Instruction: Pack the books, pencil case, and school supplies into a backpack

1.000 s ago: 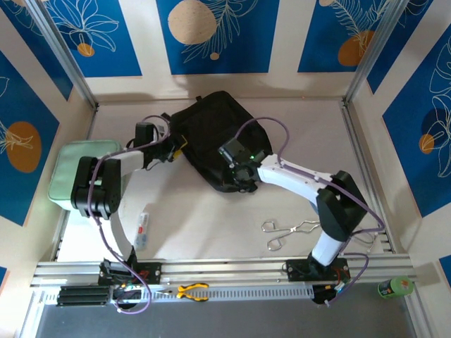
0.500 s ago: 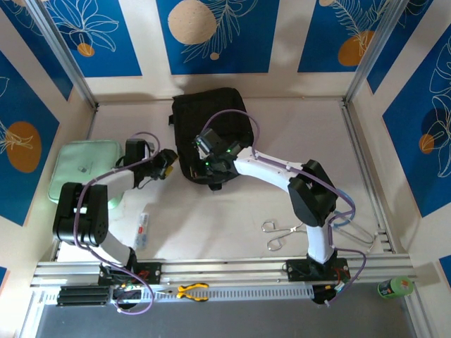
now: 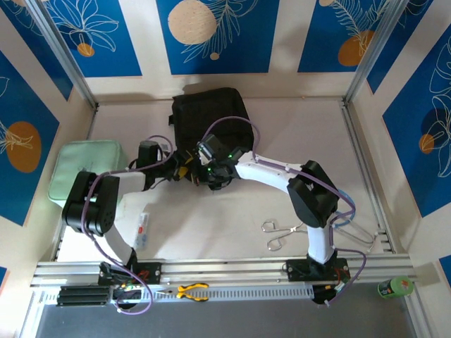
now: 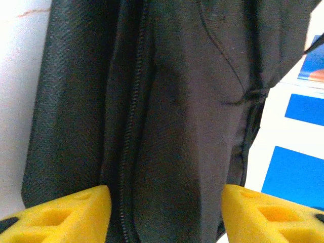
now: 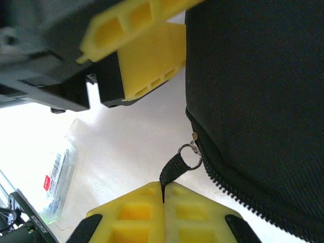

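On the pale surface (image 3: 211, 218), the right claw (image 5: 163, 202) was pinched together on the zip pull (image 5: 175, 167) of the black backpack (image 5: 253, 91), which lay just beyond it. Just beside it, the left claw (image 4: 164, 215) stood apart, backpack fabric straight ahead of its yellow fingers (image 4: 66, 212).

Black soft-fabric backpack (image 3: 210, 116) lies flat on the table (image 3: 211, 225), close to the far edge and a little left of its middle; the cloth is slack and creased, with a zip (image 4: 132, 121) running lengthwise down one panel. At its near end a black webbing pull tab (image 5: 173, 171) hangs from a small metal ring (image 5: 191, 152) on the slider; the right gripper (image 5: 163, 192) pinches the tab between its closed yellow fingers.
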